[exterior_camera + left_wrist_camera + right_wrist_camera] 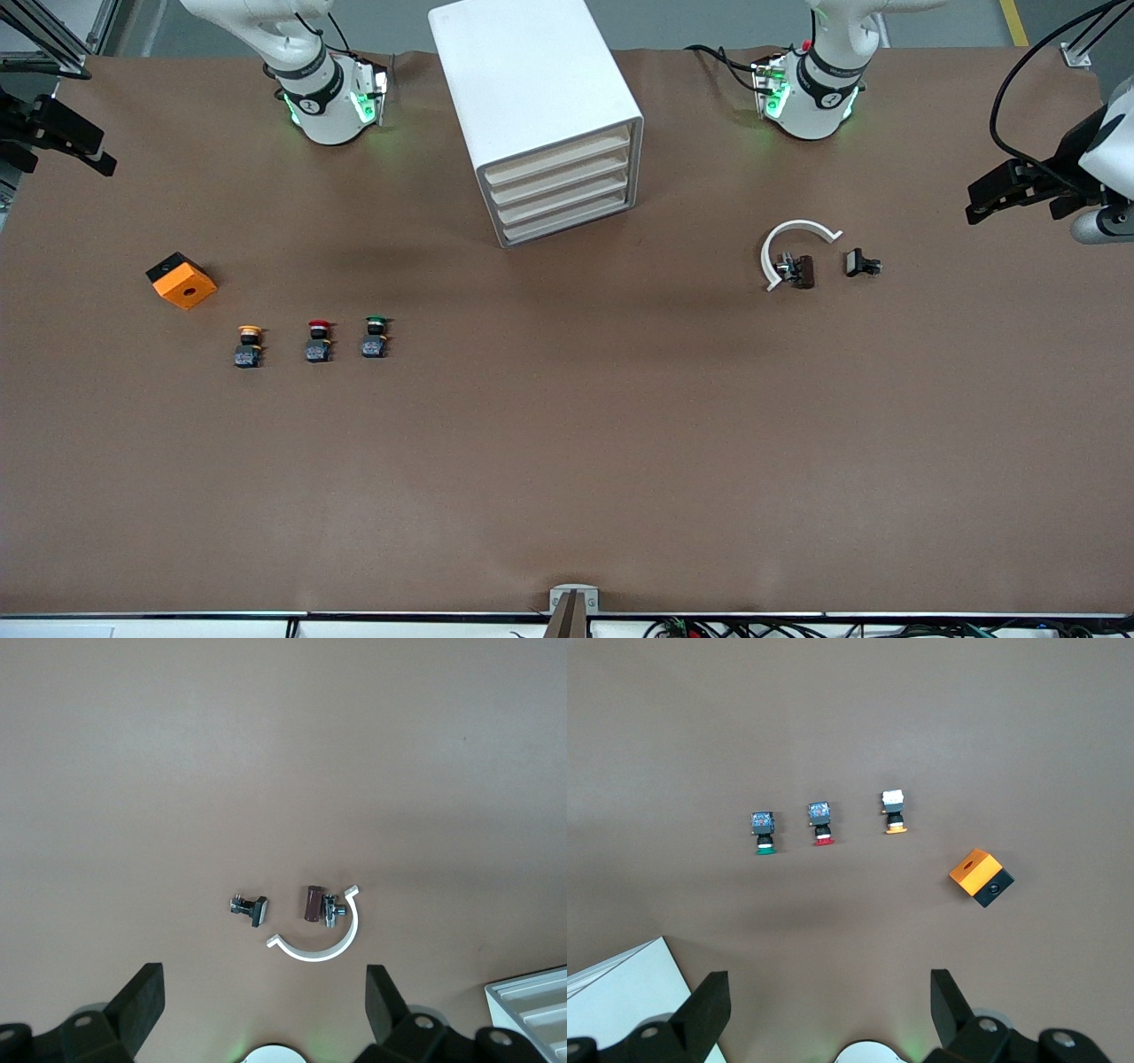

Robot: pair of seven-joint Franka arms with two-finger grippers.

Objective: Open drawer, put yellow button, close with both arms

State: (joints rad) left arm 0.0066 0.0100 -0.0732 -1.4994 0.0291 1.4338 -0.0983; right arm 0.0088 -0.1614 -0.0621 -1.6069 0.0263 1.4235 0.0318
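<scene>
We list the cabinet (540,115) near the robots' bases, mid-table, all four drawers flush; the top drawer (556,157) is closed. The yellow button (249,345) stands well apart from the cabinet, at about its seven o'clock, toward the right arm's end, first in a row with the red button (319,340) and green button (376,337). An orange box (182,280) lies at the yellow button's ten o'clock. A white curved clip (791,246), a brown part (800,271) and a small black part (861,263) lie toward the left arm's end. We find the left gripper (264,997) spread wide above these parts, and the right gripper (830,1001) spread wide, raised over the table toward the right arm's end; both hold nothing.
</scene>
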